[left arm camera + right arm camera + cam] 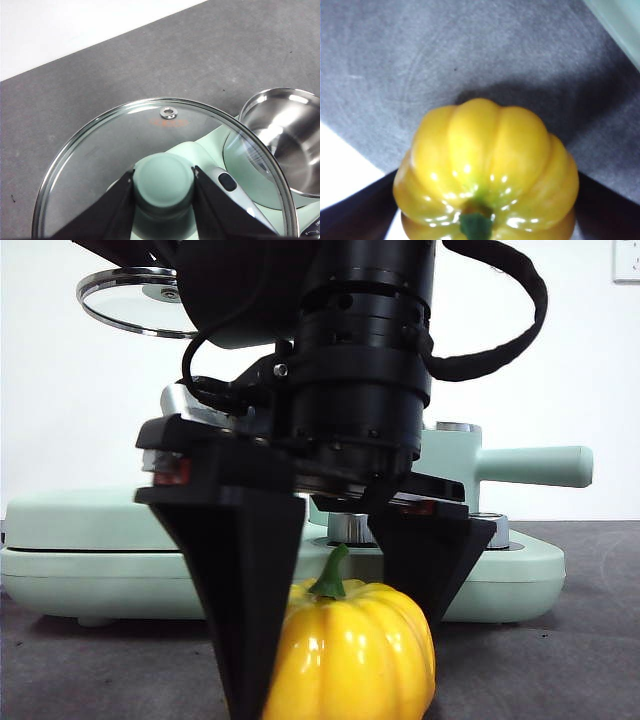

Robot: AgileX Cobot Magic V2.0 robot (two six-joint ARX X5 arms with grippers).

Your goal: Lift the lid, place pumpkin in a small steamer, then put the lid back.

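Observation:
The yellow pumpkin (355, 655) with its green stem stands on the dark table close to the camera. My right gripper (340, 660) has come down over it from above and is open, one black jaw close on each side of the pumpkin (485, 160). My left gripper (163, 172) is shut on the mint-green knob of the glass lid (95, 150). It holds the lid (125, 300) high in the air at the upper left. The small steamer (282, 135) stands uncovered, its steel inside bare. Its long handle (535, 465) points right behind the arm.
The steamer sits on a wide mint-green cooker base (60, 540) that runs across the back of the table. A white wall stands behind it. Dark table surface (590, 660) lies to the right of the pumpkin.

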